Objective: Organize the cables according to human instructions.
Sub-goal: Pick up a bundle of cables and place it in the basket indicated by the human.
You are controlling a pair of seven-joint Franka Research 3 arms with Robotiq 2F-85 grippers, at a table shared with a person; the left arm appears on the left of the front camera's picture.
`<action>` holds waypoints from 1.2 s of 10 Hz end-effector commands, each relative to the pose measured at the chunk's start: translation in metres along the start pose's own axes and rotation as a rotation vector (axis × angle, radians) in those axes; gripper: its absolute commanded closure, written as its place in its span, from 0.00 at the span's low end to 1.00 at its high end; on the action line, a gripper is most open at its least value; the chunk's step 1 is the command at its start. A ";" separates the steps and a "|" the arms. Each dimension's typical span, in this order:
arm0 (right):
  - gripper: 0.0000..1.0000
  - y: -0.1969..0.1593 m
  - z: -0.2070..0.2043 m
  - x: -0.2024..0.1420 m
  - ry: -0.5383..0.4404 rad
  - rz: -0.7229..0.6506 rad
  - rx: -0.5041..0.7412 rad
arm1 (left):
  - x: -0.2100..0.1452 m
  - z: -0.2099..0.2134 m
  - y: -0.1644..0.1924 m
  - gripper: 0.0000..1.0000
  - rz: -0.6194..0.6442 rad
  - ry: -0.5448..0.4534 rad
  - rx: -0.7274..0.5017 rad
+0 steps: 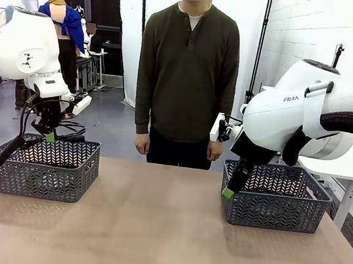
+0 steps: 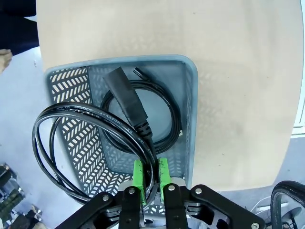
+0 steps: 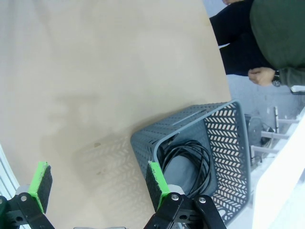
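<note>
My left gripper (image 2: 150, 175) is shut on a coiled black cable (image 2: 71, 143) with a chunky plug, held above the left grey basket (image 2: 190, 109). A second coiled cable (image 2: 162, 105) lies on that basket's floor. From the front, the left gripper (image 1: 48, 133) hangs over the left basket (image 1: 45, 167) with the cable (image 1: 70, 132) dangling. My right gripper (image 3: 97, 183) is open, hovering at the near corner of the right basket (image 3: 224, 138), which holds coiled black cable (image 3: 190, 160). The person (image 1: 186, 74) in a dark olive shirt stands at the far side, hands down.
The tan table (image 1: 154, 235) stretches between the two baskets. The right basket (image 1: 276, 197) sits under my right gripper (image 1: 234, 184). Other people stand far back at the left. The person's hand (image 3: 261, 76) hangs near the table's far edge.
</note>
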State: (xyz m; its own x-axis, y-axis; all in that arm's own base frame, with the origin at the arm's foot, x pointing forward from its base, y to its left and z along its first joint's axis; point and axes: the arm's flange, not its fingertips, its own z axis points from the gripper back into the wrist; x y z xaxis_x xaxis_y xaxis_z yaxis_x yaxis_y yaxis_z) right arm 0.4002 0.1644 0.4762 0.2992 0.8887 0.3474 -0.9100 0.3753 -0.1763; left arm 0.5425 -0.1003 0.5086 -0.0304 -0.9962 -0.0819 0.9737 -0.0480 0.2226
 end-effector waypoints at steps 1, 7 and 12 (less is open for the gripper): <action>0.00 0.001 -0.001 0.000 0.005 -0.007 -0.009 | -0.001 0.006 -0.001 1.00 0.004 0.005 0.010; 0.00 0.001 -0.001 0.000 0.005 -0.007 -0.009 | -0.012 -0.012 -0.007 1.00 -0.011 0.005 -0.009; 0.00 0.001 -0.001 0.000 0.005 -0.007 -0.009 | -0.024 -0.039 0.002 1.00 -0.024 -0.017 0.016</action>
State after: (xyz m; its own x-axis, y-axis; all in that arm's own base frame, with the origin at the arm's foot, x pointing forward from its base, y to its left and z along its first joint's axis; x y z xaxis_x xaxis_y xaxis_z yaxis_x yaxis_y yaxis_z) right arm 0.4002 0.1644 0.4762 0.2992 0.8887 0.3474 -0.9100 0.3753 -0.1763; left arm 0.5513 -0.0806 0.4743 -0.0278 -0.9963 -0.0819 0.9767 -0.0445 0.2101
